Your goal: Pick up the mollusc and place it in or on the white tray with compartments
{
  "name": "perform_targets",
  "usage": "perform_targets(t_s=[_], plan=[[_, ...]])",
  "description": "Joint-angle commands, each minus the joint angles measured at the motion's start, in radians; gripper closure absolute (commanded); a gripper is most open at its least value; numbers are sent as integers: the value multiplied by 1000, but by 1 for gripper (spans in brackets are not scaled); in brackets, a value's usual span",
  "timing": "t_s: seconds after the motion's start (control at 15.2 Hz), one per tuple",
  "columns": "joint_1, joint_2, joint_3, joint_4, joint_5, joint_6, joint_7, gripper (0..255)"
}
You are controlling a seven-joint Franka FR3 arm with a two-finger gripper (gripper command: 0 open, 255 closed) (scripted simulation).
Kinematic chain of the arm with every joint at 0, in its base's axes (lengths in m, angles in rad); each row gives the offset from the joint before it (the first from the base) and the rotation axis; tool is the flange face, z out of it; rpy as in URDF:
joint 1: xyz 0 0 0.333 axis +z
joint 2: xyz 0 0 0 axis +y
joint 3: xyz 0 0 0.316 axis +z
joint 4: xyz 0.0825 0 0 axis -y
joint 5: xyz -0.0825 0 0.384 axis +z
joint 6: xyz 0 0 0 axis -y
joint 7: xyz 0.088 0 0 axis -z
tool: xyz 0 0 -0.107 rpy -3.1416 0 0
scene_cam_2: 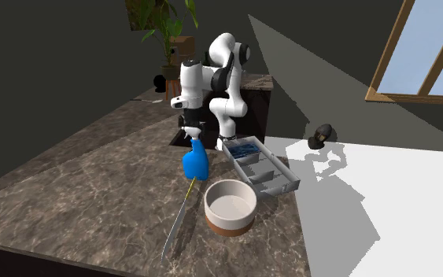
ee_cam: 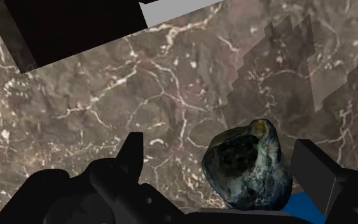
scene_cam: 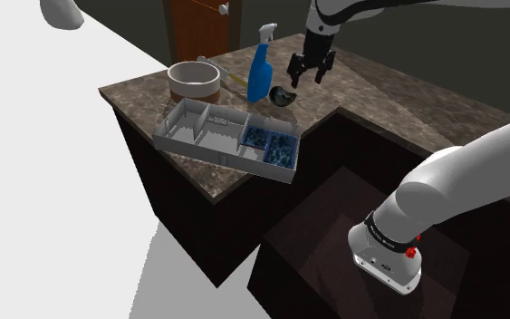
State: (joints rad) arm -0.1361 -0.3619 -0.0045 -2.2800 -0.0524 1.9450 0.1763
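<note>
Wrist view: the gripper point(ee_cam: 220, 153) is hanging low over the counter point(ee_cam: 139, 89) with its fingers spread. The mollusc point(ee_cam: 250, 167) is lying on the stone between them, closer to one finger and apparently untouched. Shoulder view: the mollusc is resting just beside the spray bottle point(scene_cam: 261, 68), near the tray point(scene_cam: 216, 156) but outside it. Judged from this, the approach is nearing its end. Grasping, lifting and placing in the tray are all waiting to be done.
</note>
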Motion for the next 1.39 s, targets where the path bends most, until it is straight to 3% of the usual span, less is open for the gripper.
perform_targets(t_s=[0.0, 0.26, 0.73, 0.79, 1.32], plan=[[-1, 9, -1, -21, -1, 32, 3, 0], [-2, 22, -2, -58, -3, 82, 4, 0], [-2, 22, -2, -58, -3, 81, 4, 0], [-2, 22, -2, -58, -3, 81, 4, 255], [-2, 22, -2, -58, -3, 81, 4, 255]])
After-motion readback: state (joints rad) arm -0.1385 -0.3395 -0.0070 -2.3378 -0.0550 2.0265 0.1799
